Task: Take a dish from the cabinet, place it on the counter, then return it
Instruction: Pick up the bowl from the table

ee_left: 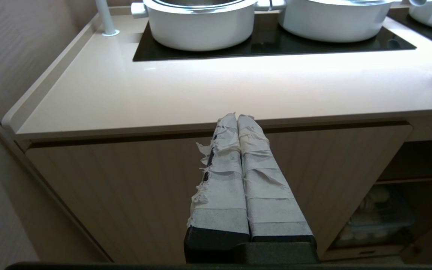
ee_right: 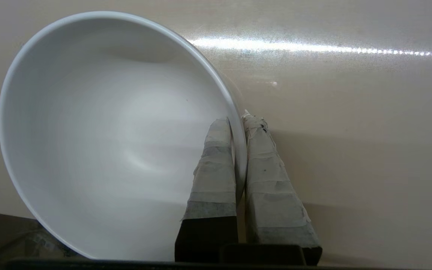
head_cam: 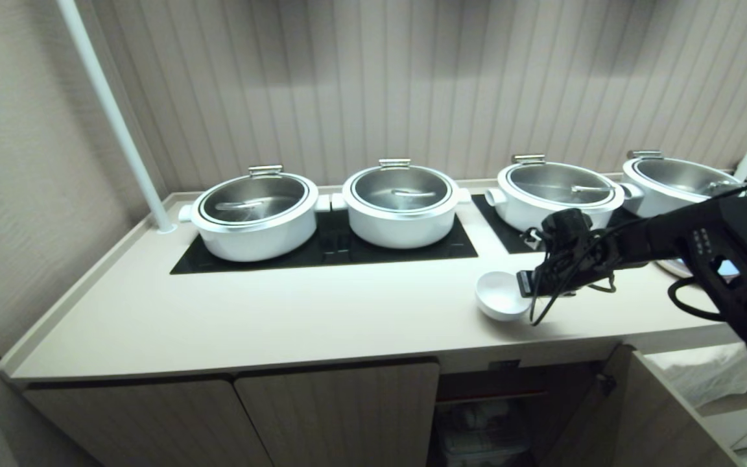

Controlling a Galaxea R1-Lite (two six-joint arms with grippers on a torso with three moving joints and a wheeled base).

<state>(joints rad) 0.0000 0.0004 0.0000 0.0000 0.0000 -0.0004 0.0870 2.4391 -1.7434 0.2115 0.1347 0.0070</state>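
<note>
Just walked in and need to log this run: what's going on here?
The right gripper is shut on the rim of the dish, one finger inside and one outside, with the dish sitting on the counter near its front edge. Below it the cabinet door stands open. The left gripper is shut and empty, parked in front of the closed doors. Four lidded pots sit at the back.

I see a plain white dish (head_cam: 500,295) on my cream-beige counter (head_cam: 283,311), black cooktop panels (head_cam: 321,250), pale wood-grain cabinet (head_cam: 341,415)
</note>
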